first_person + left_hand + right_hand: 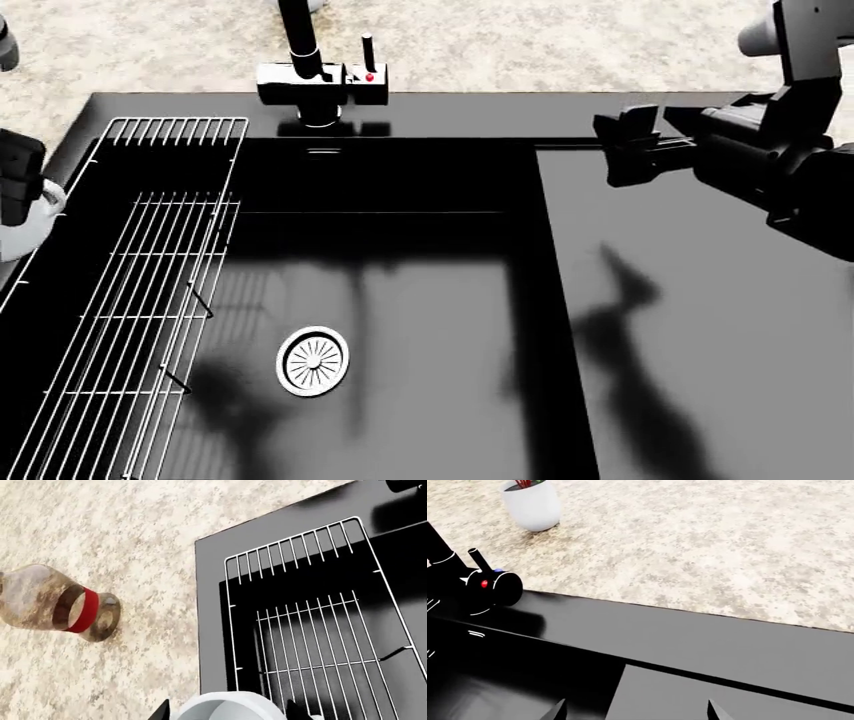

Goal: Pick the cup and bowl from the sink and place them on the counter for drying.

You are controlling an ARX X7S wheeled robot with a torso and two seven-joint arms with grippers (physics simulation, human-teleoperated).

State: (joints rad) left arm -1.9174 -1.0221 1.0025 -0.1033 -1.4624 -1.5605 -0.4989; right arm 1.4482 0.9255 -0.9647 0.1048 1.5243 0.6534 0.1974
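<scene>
A glassy brown jar with a red band lies on its side on the speckled beige stone worktop. The left pincer pinches the smooth white cup by the white wire rack. The black sink holds only its round chrome drain. The right pincer hangs spread over the flat drainboard.

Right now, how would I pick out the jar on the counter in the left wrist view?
Start at the white wire rack, cross the black rim onto the beige counter. The jar sits alone there: cloudy brownish glass with a red band, unlike the plain white cup between the left fingers.
</scene>
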